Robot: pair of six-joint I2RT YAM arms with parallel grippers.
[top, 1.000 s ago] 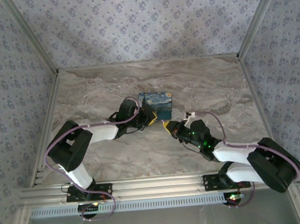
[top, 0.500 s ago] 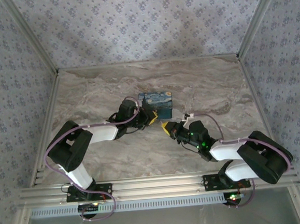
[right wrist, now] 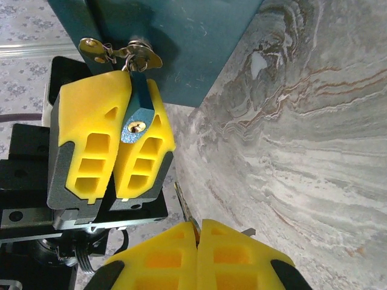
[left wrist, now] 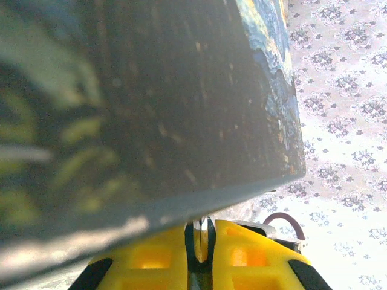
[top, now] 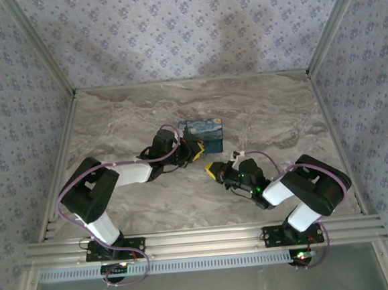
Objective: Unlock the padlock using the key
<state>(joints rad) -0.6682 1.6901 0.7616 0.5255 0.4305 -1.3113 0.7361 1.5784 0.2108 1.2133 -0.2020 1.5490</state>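
The padlock is a small blue body with a brass keyhole facing the right wrist camera. It hangs by its shackle from the brass hasp on the blue painted tin. My left gripper is shut on the padlock body with its yellow fingers, beside the tin. A dark sliver of the lock shows between the fingers of the left gripper. My right gripper is shut on the key, whose thin blade points up toward the padlock, a short way below it. From above, the right gripper sits just below and right of the left gripper.
The marble table is bare around the tin, with patterned walls on three sides. A metal rail runs along the near edge by the arm bases. The right arm's elbow is folded in close to the rail.
The right arm has folded inward and its gripper with the key has shifted left and slightly nearer. The left arm, the padlock and the tin have not moved.
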